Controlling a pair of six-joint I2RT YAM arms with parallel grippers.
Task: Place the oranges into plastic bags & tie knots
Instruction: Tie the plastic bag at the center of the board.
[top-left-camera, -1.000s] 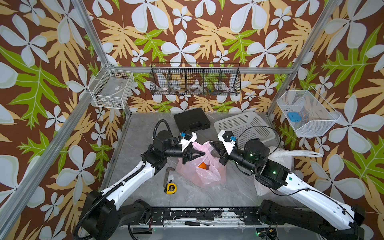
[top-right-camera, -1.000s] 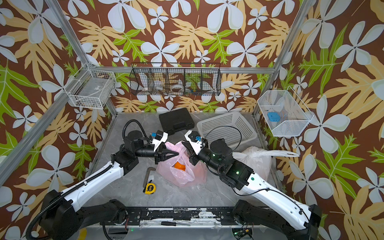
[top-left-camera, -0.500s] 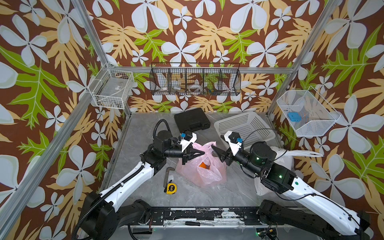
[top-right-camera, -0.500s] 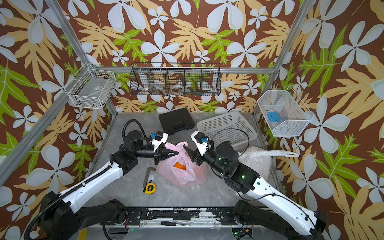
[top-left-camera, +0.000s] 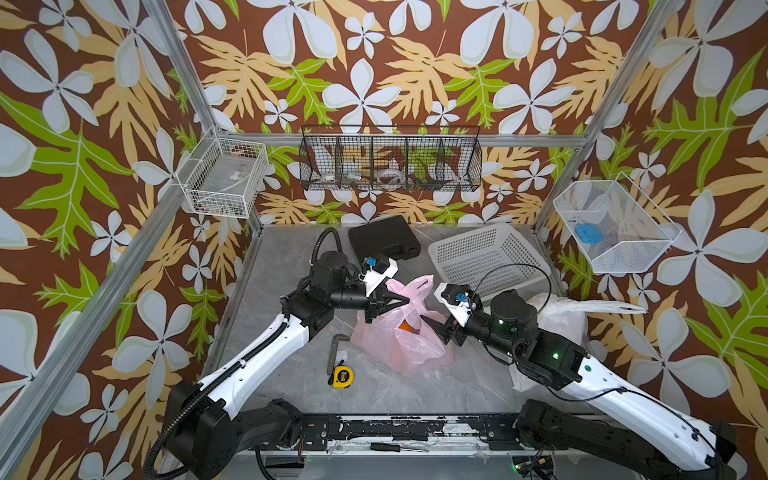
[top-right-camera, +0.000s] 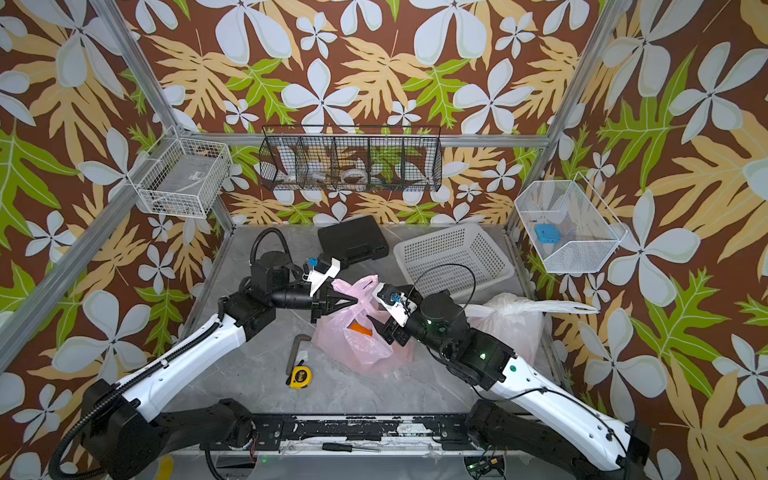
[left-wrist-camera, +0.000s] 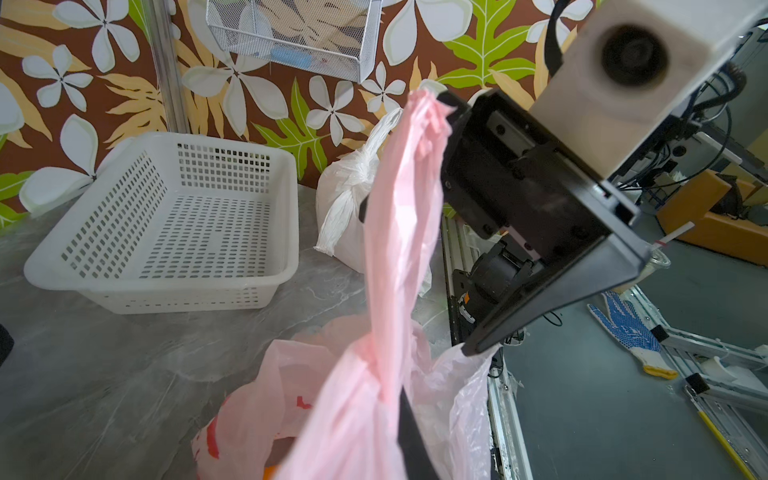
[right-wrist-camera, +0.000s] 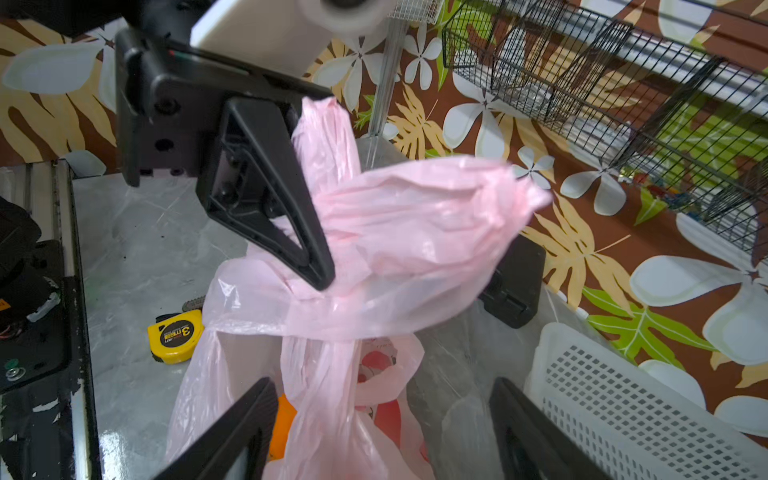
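The pink bag (top-left-camera: 399, 347) with red fruit prints sits slumped near the middle of the grey table (top-left-camera: 415, 395), its mouth gathered upward. The left gripper (top-left-camera: 402, 300) is level above the bag's left side. Its jaws are pressed together on the pink bag, pinching one handle strip (right-wrist-camera: 322, 137) whose free end stands up past the black fingers (right-wrist-camera: 309, 237). A second, wider handle strip (right-wrist-camera: 419, 232) lies folded across the first and wraps around the bag's neck just under the left fingertip; whether that wrap is pulled tight cannot be told

The right gripper (right-wrist-camera: 382, 384) is just beside the bag on its right. Its jaws are spread wide and hold nothing, and the bag's twisted neck hangs between its two fingers (right-wrist-camera: 249, 415). One orange (top-left-camera: 405, 327) shows through the thin plastic low inside the pink bag, near the right gripper; how many more lie under it cannot be told

The white bag (top-left-camera: 557, 322) stands at the table's right edge behind the right arm, closed by a knot (left-wrist-camera: 358, 168), with its loose ends sticking out sideways toward the wall. A white perforated basket (top-left-camera: 486, 255) rests at the back right, apart from the pink bag. A black case (top-left-camera: 384, 237) lies at the back centre, and a yellow tape measure (top-left-camera: 343, 376) lies near the pink bag's front left
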